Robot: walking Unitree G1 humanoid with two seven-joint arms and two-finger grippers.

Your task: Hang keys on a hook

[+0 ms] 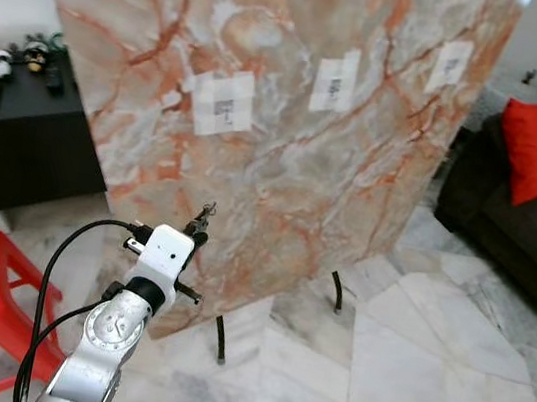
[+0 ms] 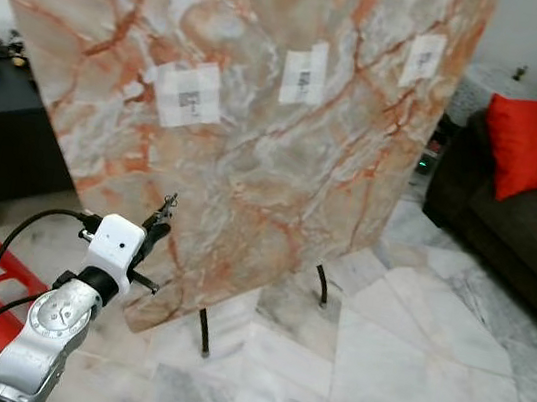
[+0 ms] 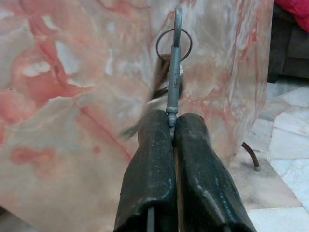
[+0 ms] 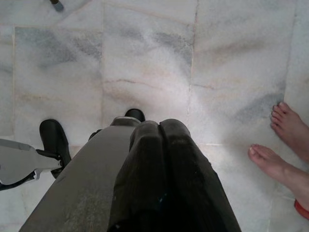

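Keys point(image 3: 170, 79) stick out beyond the fingertips of the left pincer point(image 3: 172, 126), clenched on them, near the marble slab point(image 1: 284, 163).

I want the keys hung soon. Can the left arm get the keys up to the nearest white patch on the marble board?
Probably yes: the left gripper, shut on the keys, is raised before the marble board, with nothing between it and the nearest white patch above. What look like small dark hooks are discernible on the white patches.
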